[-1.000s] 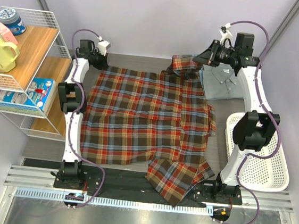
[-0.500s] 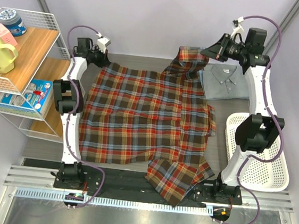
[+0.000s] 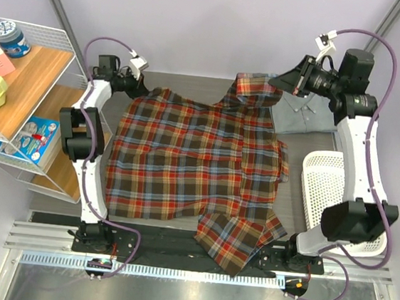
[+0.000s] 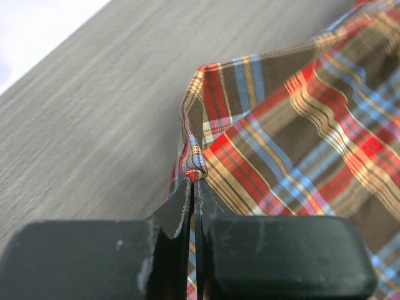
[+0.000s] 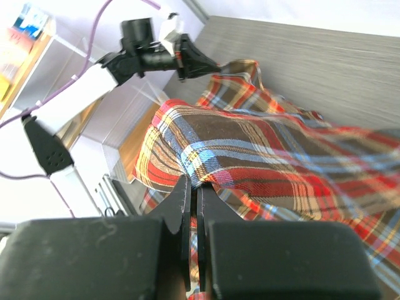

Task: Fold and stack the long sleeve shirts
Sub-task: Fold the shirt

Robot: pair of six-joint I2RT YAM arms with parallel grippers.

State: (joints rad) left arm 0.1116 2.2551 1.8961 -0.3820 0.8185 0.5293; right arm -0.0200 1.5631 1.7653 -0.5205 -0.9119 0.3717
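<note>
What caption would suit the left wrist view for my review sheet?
Left gripper, jaws shut on a corner of the plaid flannel shirt, over the grey table.

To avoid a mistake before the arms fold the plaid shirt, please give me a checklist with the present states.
1. left gripper shut on a far corner of the plaid shirt: ok.
2. right gripper shut on the other far corner: ok.
3. plaid shirt flat: not ok, near end folded askew.
4. grey-blue shirt free of plaid cloth: not ok, plaid cloth lies against its left edge.
5. basket apart from cloth: ok.
</note>
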